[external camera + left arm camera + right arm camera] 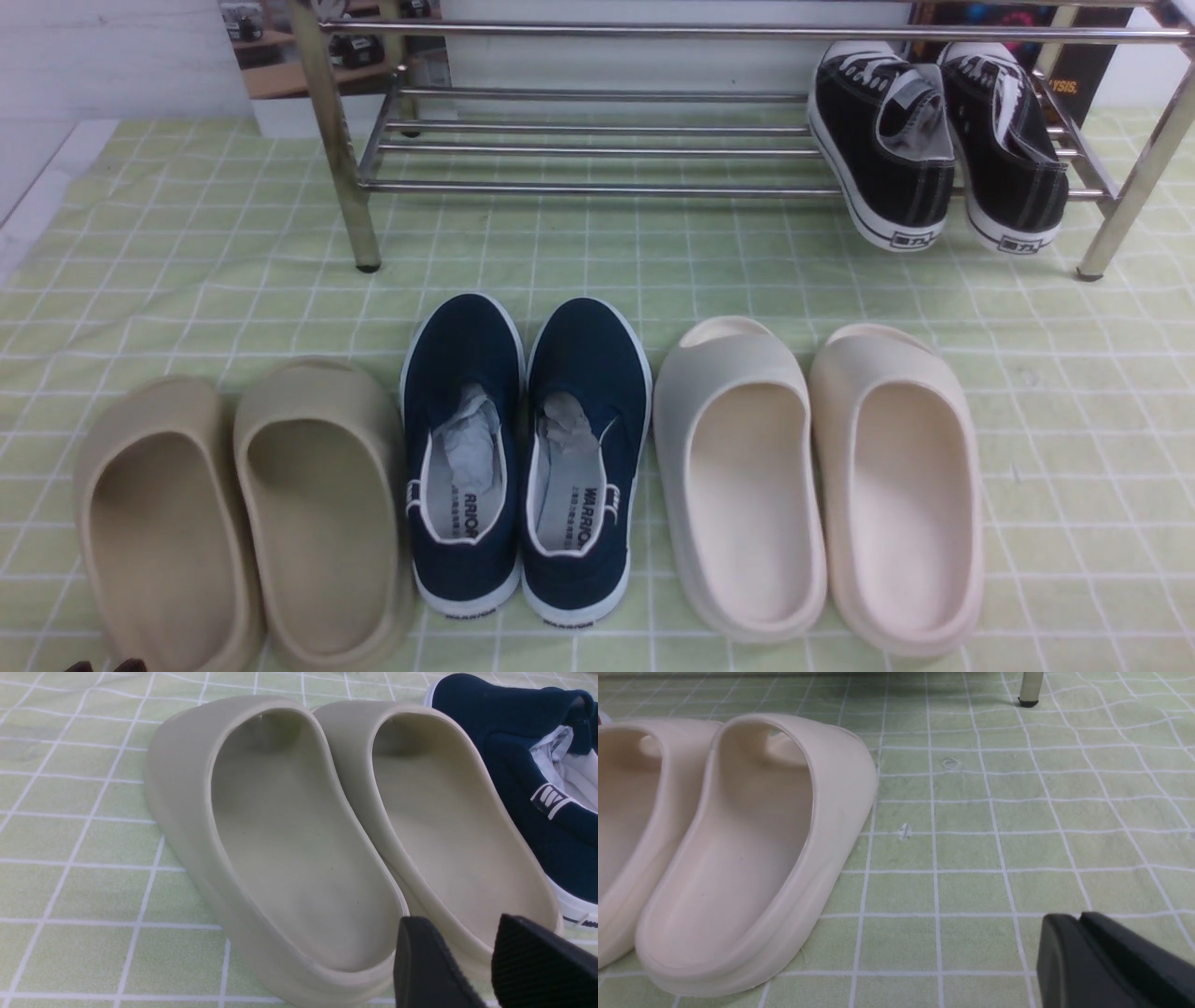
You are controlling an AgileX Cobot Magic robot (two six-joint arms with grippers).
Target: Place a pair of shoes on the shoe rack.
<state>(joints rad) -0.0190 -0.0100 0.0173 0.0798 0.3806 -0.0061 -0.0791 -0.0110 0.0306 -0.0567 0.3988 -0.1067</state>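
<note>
Green-and-white checked cloth (1074, 373) covers the surface, pale wall (121, 56) behind. Landmark: chrome shoe rack (597, 189). Both black sneakers (906, 149) sit side by side on its lower shelf, at the right end in the front view, white heels toward the camera, soles overhanging the front bar. In front of the rack, left to right: tan slides (322, 513), navy slip-ons (467, 448), cream slides (896, 485). Front view alone gives the sneakers; neither wrist view has them. Left wrist view adds the left jaws (448, 947), a gap between the tips, nothing in them, close by the tan slides. Right wrist view adds the right jaws (1080, 919), tips together or nearly so, no shoe in them, near the cream slides, plus a rack foot (1028, 701) beyond. Sneakers are well apart from both sets of jaws, over on the rack.
</note>
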